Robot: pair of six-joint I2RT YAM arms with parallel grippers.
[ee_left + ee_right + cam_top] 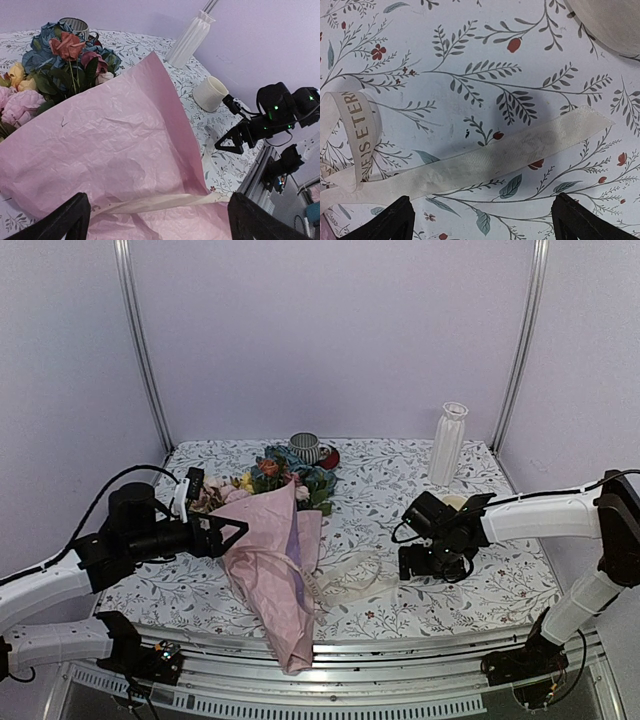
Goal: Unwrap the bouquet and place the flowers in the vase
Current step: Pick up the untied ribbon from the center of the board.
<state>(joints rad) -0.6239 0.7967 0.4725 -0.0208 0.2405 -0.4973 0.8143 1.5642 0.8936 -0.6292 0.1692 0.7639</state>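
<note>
The bouquet lies on the table, its crinkled pink paper [272, 565] running toward the near edge. The flowers [285, 476] spill out at the far end: blue, pink, yellow and orange blooms [60, 52]. A pale beige ribbon [350, 575] trails loose from the paper to the right; it crosses the pink sheet [160, 202] and lies flat on the cloth [495, 155]. My left gripper [232, 535] is open beside the paper's left side, its jaws wide over paper and ribbon [162, 225]. My right gripper [430, 568] hangs open just above the ribbon's end [485, 225], holding nothing. The white ribbed vase [447, 443] stands back right.
A striped grey cup [305, 447] on a red saucer [331, 456] stands behind the flowers. A cream mug [210, 93] sits in front of the vase, partly hidden behind my right arm in the top view. The floral cloth [500, 580] ends at a metal rail in front.
</note>
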